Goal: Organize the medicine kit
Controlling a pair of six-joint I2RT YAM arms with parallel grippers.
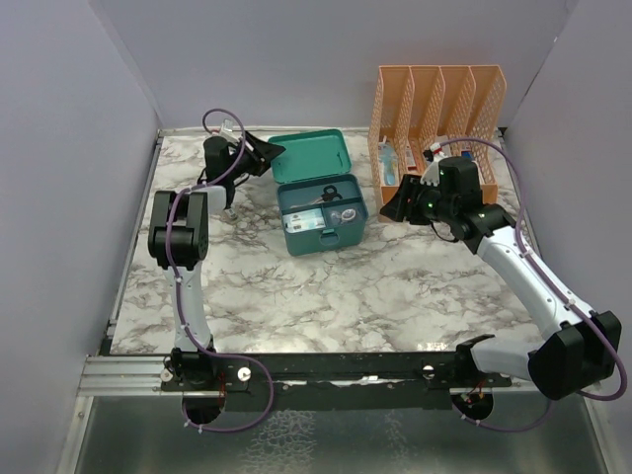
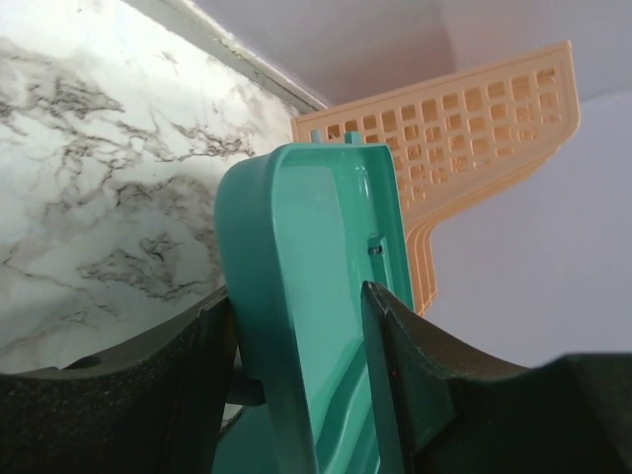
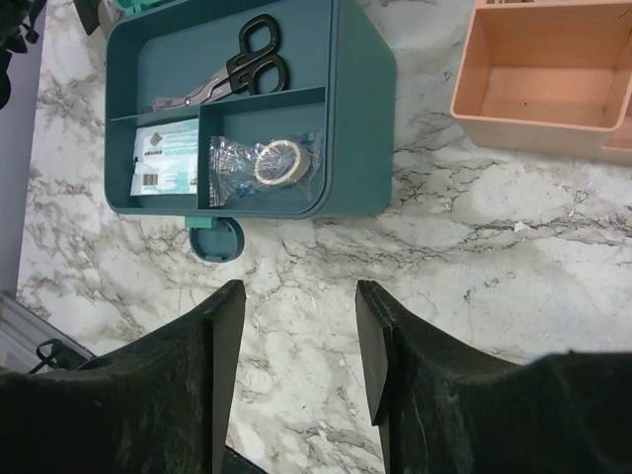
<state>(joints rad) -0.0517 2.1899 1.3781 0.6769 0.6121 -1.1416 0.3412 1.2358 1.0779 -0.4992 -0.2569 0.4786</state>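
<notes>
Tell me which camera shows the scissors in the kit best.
Right wrist view: the scissors lie unobstructed in the long compartment of the medicine kit, handles and blades clear. Top external shows them small. Left wrist shows only the lid, no scissors.

In the left wrist view the medicine kit runs off the bottom edge between the fingers of the left pincer, its base unseen; the right wrist view crops the orange organizer at top and right, and print on the packet is illegible.
</notes>
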